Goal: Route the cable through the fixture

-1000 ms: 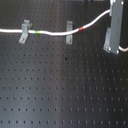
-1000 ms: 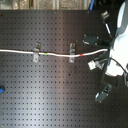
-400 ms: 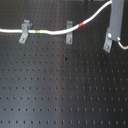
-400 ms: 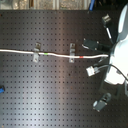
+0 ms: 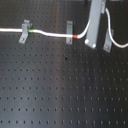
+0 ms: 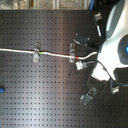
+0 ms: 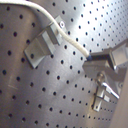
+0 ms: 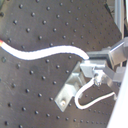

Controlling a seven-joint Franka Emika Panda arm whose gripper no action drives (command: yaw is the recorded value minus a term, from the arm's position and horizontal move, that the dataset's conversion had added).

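Note:
The white cable (image 5: pixel 50 33) runs from the first exterior view's left through a grey clip (image 5: pixel 23 32). Its green band (image 5: pixel 32 31) lies just past that clip. The cable then passes a second clip (image 5: pixel 69 33), and its red band (image 5: pixel 75 36) sits right after it. My gripper (image 5: pixel 90 43) is shut on the cable just beyond the red band. In both wrist views the cable (image 7: pixel 70 42) (image 8: pixel 45 51) passes between the closed fingertips (image 7: pixel 92 57) (image 8: pixel 92 64). A third clip (image 5: pixel 107 41) stands beside the gripper. The cable's slack tail (image 5: pixel 119 45) loops around it.
Everything stands on a black perforated board (image 5: pixel 60 90). The white arm (image 6: pixel 115 47) fills the second exterior view's right. Cameras stick out from it, and a small blue object (image 6: pixel 2 90) sits at the second exterior view's left edge.
The gripper has risen slightly and shifted left in the first exterior view. The cable, which rose gently from the second clip, now bends up steeply past the red band.

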